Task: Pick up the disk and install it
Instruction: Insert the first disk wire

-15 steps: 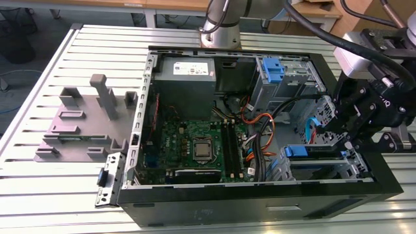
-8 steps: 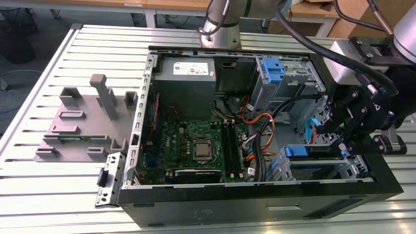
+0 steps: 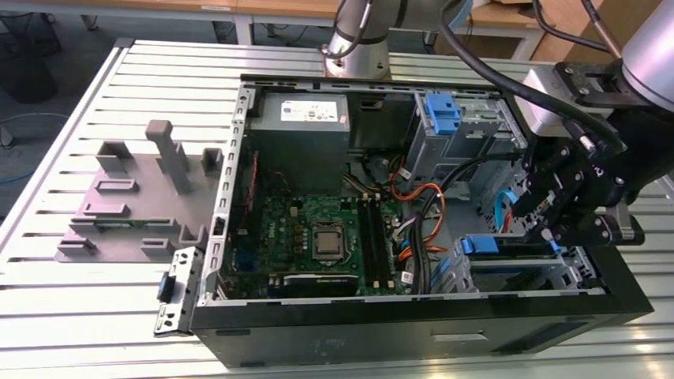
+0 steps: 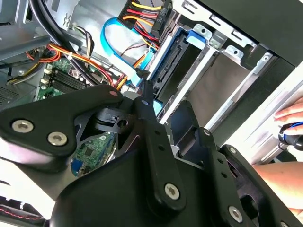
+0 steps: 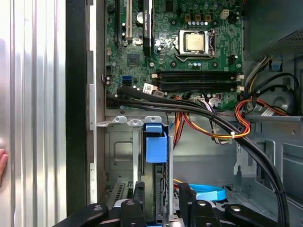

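The disk [image 5: 156,143] stands on edge in the lower drive bay [image 3: 523,272] of the open computer case, at the exterior view's right. Its blue bracket tab [image 3: 479,245] sits at the bay's mouth, facing the motherboard. My gripper [image 5: 162,189] reaches down into that bay from above, with one finger on each side of the disk, still open around it. In the exterior view my gripper [image 3: 542,229] hangs over the bay's top edge. In the second wrist view the disk [image 4: 176,56] lies between the bay's metal rails, and the rest of it is hidden behind the gripper's black linkages.
Black, orange and red cables [image 5: 208,113] cross between the bay and the motherboard [image 3: 321,237]. A second blue-tabbed bay [image 3: 443,110] sits at the case's far corner. A grey fixture [image 3: 137,197] stands on the slatted table. A person's hand [image 4: 289,118] rests beside the case.
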`<state>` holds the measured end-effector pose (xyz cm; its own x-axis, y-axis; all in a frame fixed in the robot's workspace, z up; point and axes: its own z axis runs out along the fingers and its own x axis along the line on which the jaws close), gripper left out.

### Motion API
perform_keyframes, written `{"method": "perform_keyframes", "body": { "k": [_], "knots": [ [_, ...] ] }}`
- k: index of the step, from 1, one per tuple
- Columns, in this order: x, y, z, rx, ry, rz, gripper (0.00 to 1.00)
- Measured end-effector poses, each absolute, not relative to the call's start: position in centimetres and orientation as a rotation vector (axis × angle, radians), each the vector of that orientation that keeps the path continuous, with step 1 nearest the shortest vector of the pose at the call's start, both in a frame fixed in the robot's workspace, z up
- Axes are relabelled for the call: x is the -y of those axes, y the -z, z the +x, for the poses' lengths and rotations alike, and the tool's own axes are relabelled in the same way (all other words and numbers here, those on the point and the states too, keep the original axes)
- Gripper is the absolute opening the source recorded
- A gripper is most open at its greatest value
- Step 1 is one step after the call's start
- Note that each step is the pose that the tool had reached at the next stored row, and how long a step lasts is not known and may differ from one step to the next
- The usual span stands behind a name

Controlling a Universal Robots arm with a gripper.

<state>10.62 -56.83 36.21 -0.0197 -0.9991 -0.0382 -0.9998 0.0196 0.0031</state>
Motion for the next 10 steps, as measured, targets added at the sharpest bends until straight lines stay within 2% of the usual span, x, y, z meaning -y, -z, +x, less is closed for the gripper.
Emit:
{"method": "perform_keyframes", "body": {
  "k": [10],
  "knots": [
    [56.82,-35.85,10.62,-2.225,-0.045,-2.182,0.42]
  ]
}}
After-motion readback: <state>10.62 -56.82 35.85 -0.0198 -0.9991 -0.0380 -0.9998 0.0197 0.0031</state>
